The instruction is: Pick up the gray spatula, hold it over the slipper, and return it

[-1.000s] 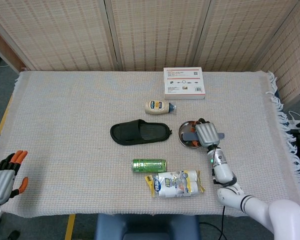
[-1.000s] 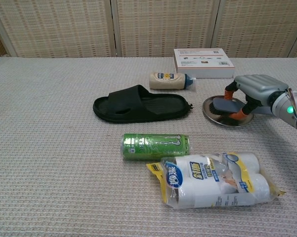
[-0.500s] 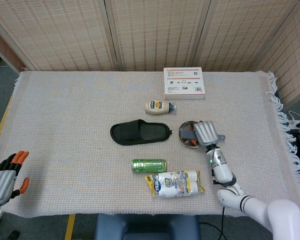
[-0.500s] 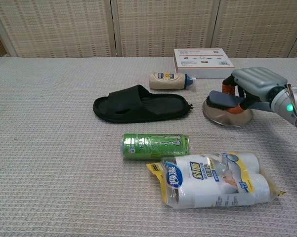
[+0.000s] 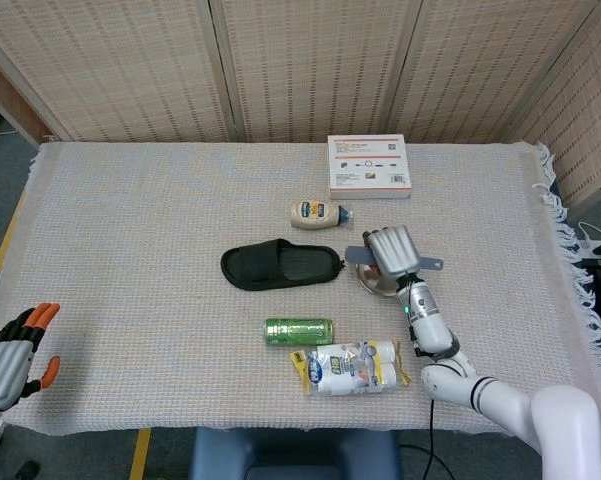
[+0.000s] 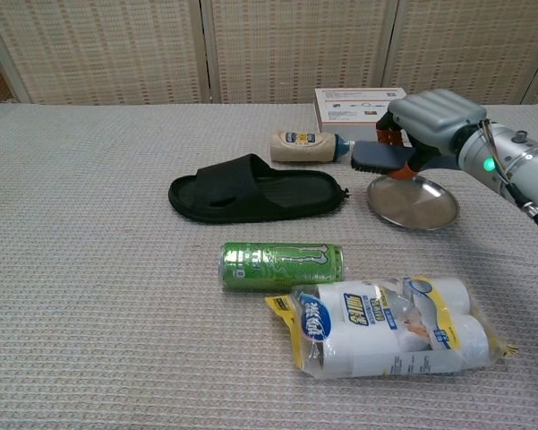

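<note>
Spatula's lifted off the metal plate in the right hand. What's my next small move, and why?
Probably carry it further left. The right hand holds the gray spatula above the metal plate, its blade just short of the black slipper, so it does not yet hang over it.

Cloth-covered surface (image 5: 130, 220) bearing a black slipper (image 5: 280, 265), a mayonnaise bottle (image 5: 318, 213), a white box (image 5: 369, 165), a steel plate (image 6: 413, 202), a green can (image 5: 298, 331) and a packet of rolls (image 5: 352, 366).
</note>
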You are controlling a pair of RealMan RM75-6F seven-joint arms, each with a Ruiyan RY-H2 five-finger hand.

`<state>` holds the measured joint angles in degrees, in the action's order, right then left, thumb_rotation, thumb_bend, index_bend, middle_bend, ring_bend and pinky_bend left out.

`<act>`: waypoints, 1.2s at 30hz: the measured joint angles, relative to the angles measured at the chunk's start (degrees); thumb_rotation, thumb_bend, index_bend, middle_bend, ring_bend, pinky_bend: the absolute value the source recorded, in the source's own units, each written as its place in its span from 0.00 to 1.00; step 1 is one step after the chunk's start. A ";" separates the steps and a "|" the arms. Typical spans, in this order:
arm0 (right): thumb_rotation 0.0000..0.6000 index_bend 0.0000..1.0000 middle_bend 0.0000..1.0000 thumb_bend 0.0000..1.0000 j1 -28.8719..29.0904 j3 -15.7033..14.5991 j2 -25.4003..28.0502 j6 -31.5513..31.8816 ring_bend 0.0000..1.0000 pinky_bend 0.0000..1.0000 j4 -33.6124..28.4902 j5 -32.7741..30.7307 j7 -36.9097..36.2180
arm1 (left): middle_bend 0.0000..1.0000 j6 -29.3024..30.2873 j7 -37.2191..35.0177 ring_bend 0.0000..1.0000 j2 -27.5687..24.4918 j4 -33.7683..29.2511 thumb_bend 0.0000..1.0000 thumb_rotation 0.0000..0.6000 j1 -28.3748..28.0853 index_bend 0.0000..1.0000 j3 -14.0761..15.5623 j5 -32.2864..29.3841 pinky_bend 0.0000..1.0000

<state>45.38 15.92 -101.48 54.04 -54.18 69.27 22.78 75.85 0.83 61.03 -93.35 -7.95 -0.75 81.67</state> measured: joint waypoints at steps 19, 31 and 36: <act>1.00 0.91 0.63 0.31 10.26 0.30 -4.99 -8.74 0.62 0.95 3.56 -7.35 16.25 | 0.00 -1.06 -2.94 0.00 -0.92 0.11 0.49 1.00 -0.58 0.00 0.57 1.00 0.13; 1.00 0.91 0.63 0.31 13.27 0.06 -8.81 -9.56 0.62 0.95 6.53 -8.35 16.92 | 0.00 -1.84 -4.71 0.00 -1.09 0.73 0.49 1.00 -1.04 0.00 0.79 1.36 0.13; 1.00 0.91 0.63 0.31 14.43 0.21 -10.71 -9.96 0.62 0.95 7.65 -9.12 17.83 | 0.00 -1.83 -5.17 0.00 -1.21 0.72 0.49 1.00 -1.12 0.00 0.89 1.65 0.13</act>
<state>59.81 16.12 -112.20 44.08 -46.53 60.15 40.61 74.02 -4.34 59.82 -92.63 -9.06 0.14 83.32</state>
